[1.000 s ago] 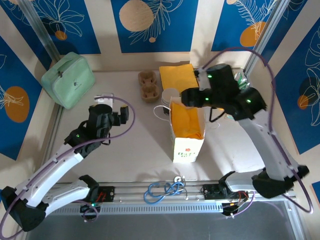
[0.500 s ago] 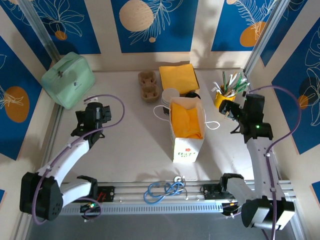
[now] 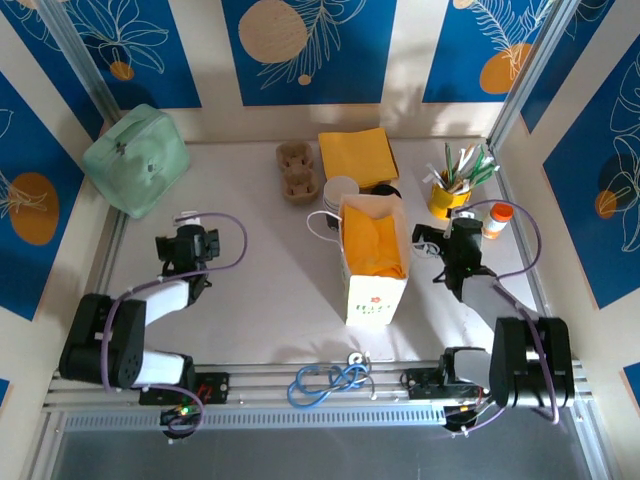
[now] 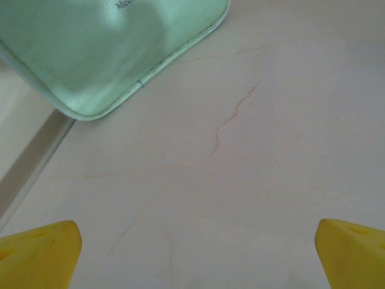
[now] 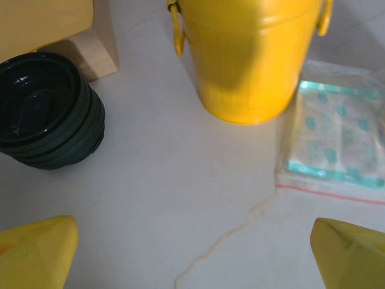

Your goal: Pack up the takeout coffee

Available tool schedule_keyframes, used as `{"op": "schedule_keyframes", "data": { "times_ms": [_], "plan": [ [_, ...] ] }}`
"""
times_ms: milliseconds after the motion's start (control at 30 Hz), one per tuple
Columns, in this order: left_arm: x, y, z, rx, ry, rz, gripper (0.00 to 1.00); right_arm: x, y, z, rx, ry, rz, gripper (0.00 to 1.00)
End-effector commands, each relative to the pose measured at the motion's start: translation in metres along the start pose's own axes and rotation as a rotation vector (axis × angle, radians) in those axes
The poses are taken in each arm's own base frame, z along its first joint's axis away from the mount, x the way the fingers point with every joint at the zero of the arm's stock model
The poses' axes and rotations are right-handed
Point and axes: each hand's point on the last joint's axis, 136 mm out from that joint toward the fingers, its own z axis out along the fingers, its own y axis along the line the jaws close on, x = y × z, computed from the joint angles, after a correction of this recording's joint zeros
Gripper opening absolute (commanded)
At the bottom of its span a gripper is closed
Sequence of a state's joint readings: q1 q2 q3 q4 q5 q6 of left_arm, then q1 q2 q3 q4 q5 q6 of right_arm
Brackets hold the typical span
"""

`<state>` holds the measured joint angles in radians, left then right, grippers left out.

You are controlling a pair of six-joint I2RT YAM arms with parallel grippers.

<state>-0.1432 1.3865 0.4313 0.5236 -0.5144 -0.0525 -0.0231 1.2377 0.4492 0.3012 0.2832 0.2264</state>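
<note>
Left end effector wide open, empty, above worktop. Right end effector same, facing yellow bucket.

White arms, seemingly black joints, purple cables, yellow fingertips.

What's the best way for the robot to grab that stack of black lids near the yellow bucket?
The stack of black lids sits flat on the table, round, with its top facing up. The likely best grip is on the top lid's rim, pinched across its width from straight above. A pale block crowds its far side, so a sideways approach looks awkward.
</note>
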Motion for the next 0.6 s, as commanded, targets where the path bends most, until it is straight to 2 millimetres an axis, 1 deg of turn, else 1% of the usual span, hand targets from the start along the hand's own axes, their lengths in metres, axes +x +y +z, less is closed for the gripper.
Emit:
{"op": "schedule_keyframes", "data": {
  "times_ms": [0,33,100,133,167,233,267,300,333,367,400,467,533,567],
  "plan": [
    [-0.031,-0.013,0.003,0.092,-0.145,-0.039,0.99,-0.031,0.015,0.005,-0.073,-0.194,-0.056,0.99],
    [-0.031,-0.014,0.004,0.102,-0.165,-0.038,0.99,-0.029,0.017,0.009,-0.086,-0.203,-0.064,0.99],
    [-0.024,-0.017,0.01,0.131,-0.156,-0.056,0.99,-0.027,0.021,0.016,-0.117,-0.192,-0.059,0.99],
    [-0.024,-0.018,0.012,0.142,-0.172,-0.051,0.99,-0.026,0.024,0.019,-0.134,-0.201,-0.065,0.99],
    [-0.02,-0.024,0.011,0.178,-0.145,-0.041,0.99,-0.021,0.028,0.023,-0.152,-0.196,-0.08,0.99],
    [-0.022,-0.028,0.011,0.2,-0.167,-0.032,0.99,-0.011,0.034,0.031,-0.164,-0.206,-0.118,0.99],
    [-0.02,-0.033,0.01,0.227,-0.162,-0.025,0.99,-0.013,0.037,0.032,-0.159,-0.236,-0.134,0.99],
    [-0.018,-0.036,0.01,0.242,-0.17,-0.019,0.99,-0.011,0.042,0.032,-0.157,-0.213,-0.159,0.99],
    [-0.015,-0.038,0.012,0.247,-0.193,-0.018,0.99,-0.009,0.043,0.034,-0.163,-0.177,-0.163,0.99],
    [-0.015,-0.037,0.011,0.243,-0.216,-0.017,0.99,-0.011,0.042,0.035,-0.171,-0.191,-0.15,0.99],
    [-0.011,-0.037,0.009,0.249,-0.185,-0.02,0.99,-0.011,0.037,0.036,-0.158,-0.18,-0.132,0.99],
    [-0.014,-0.036,0.01,0.241,-0.207,-0.02,0.99,-0.012,0.037,0.035,-0.157,-0.186,-0.132,0.99],
    [-0.012,-0.035,0.013,0.228,-0.177,-0.022,0.99,-0.011,0.038,0.036,-0.165,-0.178,-0.133,0.99],
    [-0.013,-0.035,0.013,0.228,-0.191,-0.021,0.99,-0.011,0.037,0.036,-0.166,-0.177,-0.131,0.99]
  ]
}}
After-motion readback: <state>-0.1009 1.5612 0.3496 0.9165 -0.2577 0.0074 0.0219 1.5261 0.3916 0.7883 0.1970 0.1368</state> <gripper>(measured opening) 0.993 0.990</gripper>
